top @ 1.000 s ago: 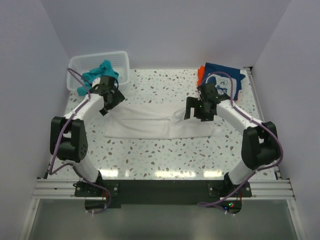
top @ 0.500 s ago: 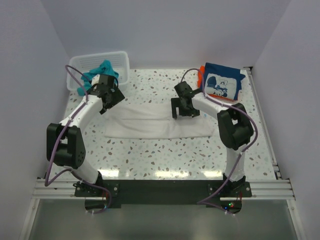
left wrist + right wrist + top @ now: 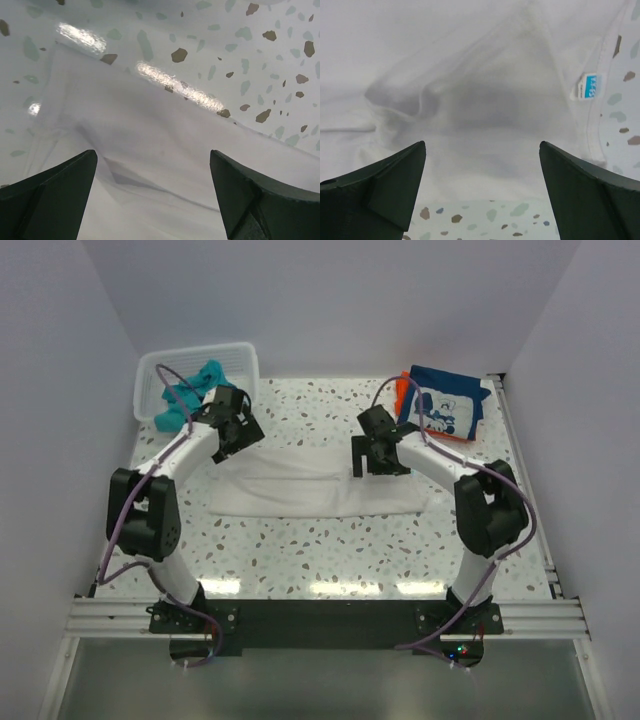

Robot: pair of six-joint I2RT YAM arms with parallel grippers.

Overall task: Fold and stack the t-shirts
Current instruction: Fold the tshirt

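Note:
The large white t-shirt [image 3: 300, 485] lies folded in a long band across the middle of the table. My left gripper [image 3: 238, 435] is open above its far left corner; the white cloth [image 3: 165, 145] fills the view between the fingers. My right gripper [image 3: 378, 458] is open over the shirt's far right part, with creased white cloth [image 3: 485, 100] and a blue neck label [image 3: 590, 86] below it. The navy printed t-shirt [image 3: 445, 405] lies folded at the far right on the orange one [image 3: 401, 392]. The teal t-shirt [image 3: 190, 392] lies in the basket.
A white mesh basket [image 3: 240, 362] stands at the far left corner. White walls close in the table on three sides. Speckled tabletop [image 3: 320, 550] shows in front of the white shirt.
My left gripper has moved right, onto the shirt's far left corner. My right gripper moved left from the shirt's right end, then settled over its far right part.

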